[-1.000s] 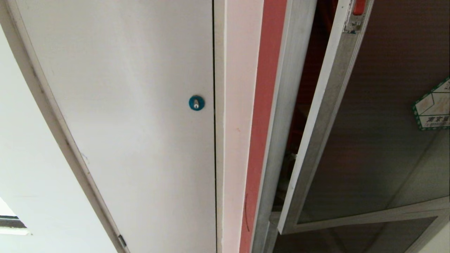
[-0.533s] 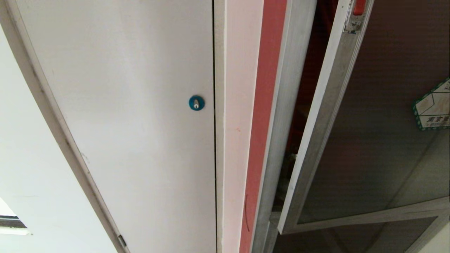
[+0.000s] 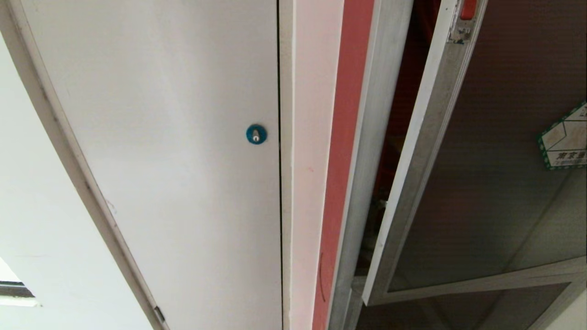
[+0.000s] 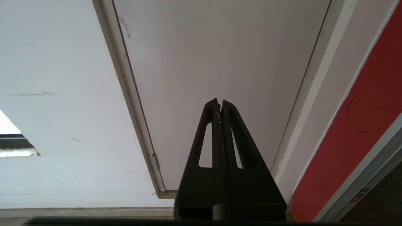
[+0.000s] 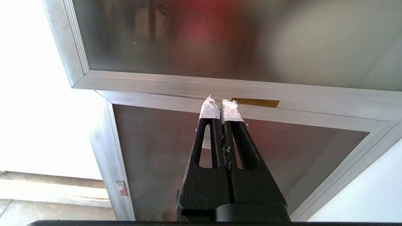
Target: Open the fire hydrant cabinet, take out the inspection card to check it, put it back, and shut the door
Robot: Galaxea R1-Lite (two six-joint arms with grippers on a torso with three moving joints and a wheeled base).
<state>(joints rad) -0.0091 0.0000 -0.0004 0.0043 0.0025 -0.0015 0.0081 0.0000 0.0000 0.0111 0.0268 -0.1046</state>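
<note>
The fire hydrant cabinet (image 3: 367, 160) has an aluminium frame beside a red strip, and a dark slit of its inside shows. The door (image 3: 481, 160), dark frosted glass with a hexagonal green-bordered sticker (image 3: 565, 140) and a red latch (image 3: 467, 9), stands ajar, its free edge swung out from the frame. My right gripper (image 5: 220, 102) is shut and empty, its white-taped tips just below the door's bottom rail (image 5: 188, 83), in front of the lower glass panel (image 5: 157, 150). My left gripper (image 4: 219, 102) is shut and empty, facing the white closet door. The inspection card is out of view. Neither arm shows in the head view.
A plain white door (image 3: 174, 137) with a blue round lock (image 3: 256, 134) fills the wall left of the cabinet. A small gold label (image 5: 255, 102) sits on the rail above the lower panel, and a small red tag (image 5: 121, 188) on that panel's side frame.
</note>
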